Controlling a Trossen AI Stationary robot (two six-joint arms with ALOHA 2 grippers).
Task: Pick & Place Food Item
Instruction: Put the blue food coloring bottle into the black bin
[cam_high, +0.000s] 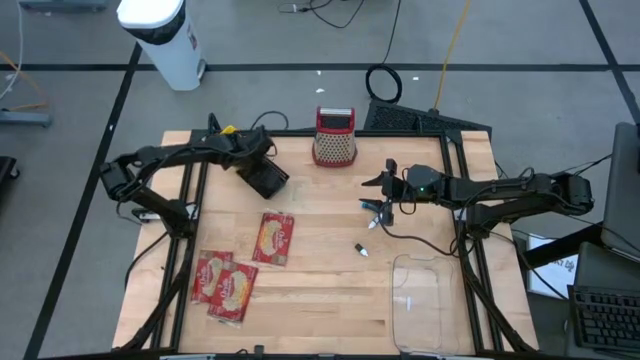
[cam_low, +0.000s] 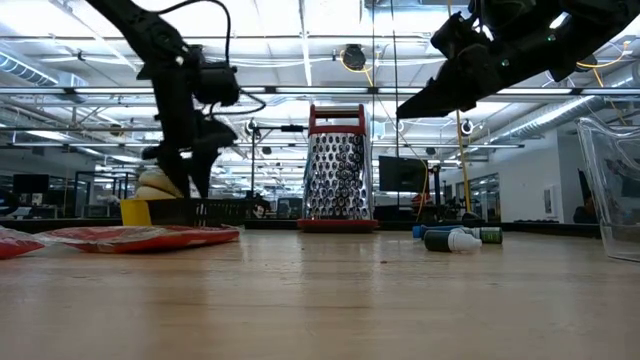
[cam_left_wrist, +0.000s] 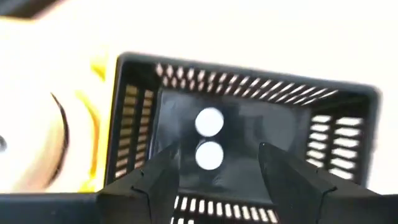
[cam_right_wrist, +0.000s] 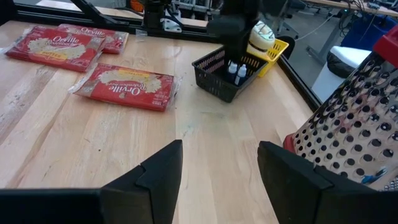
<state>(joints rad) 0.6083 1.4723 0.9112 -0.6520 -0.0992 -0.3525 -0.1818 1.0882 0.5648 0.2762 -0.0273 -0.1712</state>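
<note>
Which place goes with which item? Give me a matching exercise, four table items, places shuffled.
Items:
1. black slotted plastic basket
2. red-handled metal box grater
3. clear plastic tub
4. three red popcorn packets

Places:
A. table's back edge, between the arms
B. right front corner of the table
C. under the left end effector, holding two white-capped bottles
D. flat on the wood, left front area

Pairs: 1-C, 2-A, 3-B, 4-D
</note>
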